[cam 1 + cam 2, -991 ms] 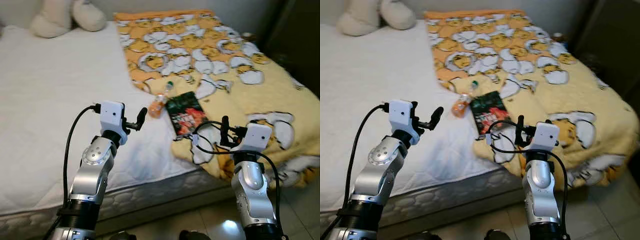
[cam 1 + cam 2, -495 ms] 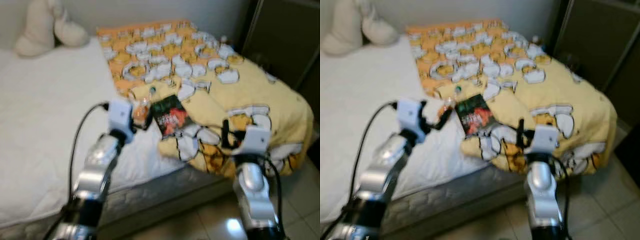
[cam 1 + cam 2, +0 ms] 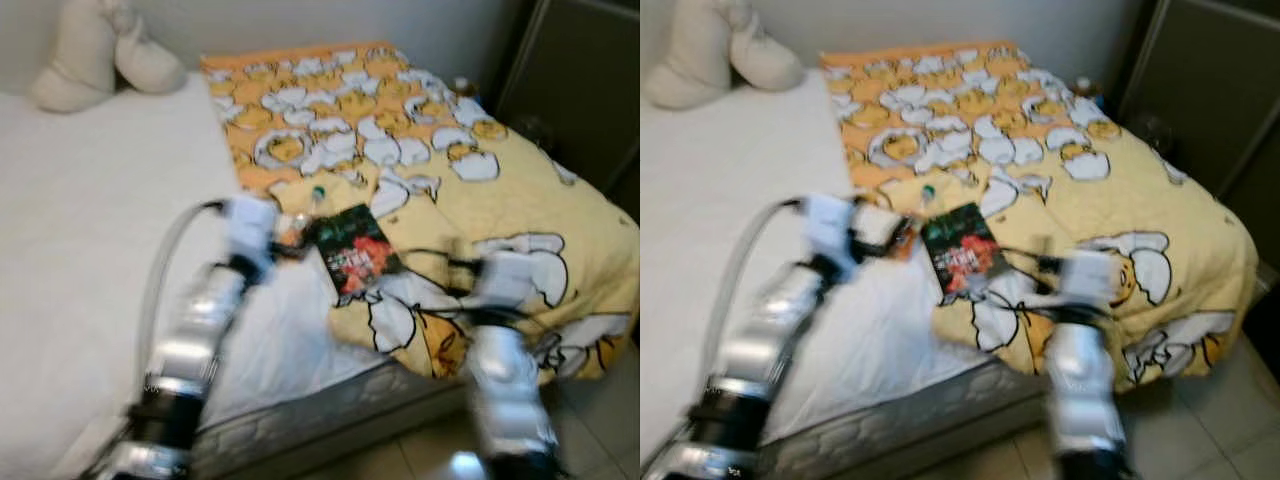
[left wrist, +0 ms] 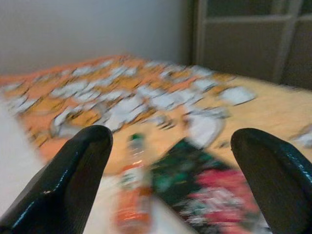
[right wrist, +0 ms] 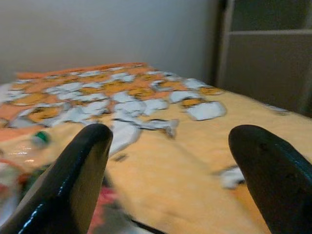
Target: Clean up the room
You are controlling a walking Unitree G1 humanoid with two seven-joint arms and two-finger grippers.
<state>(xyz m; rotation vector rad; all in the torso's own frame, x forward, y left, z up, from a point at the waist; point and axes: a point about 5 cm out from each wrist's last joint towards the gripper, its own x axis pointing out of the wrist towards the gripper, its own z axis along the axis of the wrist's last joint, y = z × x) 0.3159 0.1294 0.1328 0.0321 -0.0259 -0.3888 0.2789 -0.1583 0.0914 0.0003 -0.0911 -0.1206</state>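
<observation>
Item one: bottle (image 3: 296,222), small, clear plastic with an orange label and a green cap, lying on its side just left of centre in the left eye view, at the seam between the white bed (image 3: 90,200) and the yellow duck-print blanket (image 3: 480,190). I judged it light, stiff and smooth, likely to roll; best taken across the labelled middle of the body, not by the cap.

Item two: book (image 3: 356,250), dark cover with red print, lying flat just right of the bottle, half on the blanket. I judged it thin and stiff with a slick cover; best taken by an overhanging edge or the spine, since it lay flat on soft cloth.

Left hand (image 4: 168,161): fingers apart, holding nothing, just short of the bottle, which sat between them in the left wrist view. Right hand (image 5: 170,161): fingers apart, holding nothing, over the blanket at lower right of the left eye view.

Also noted: cream pillows (image 3: 95,50) at upper left; dark cabinet (image 3: 590,80) at upper right. The arms were blurred in both eye views.
</observation>
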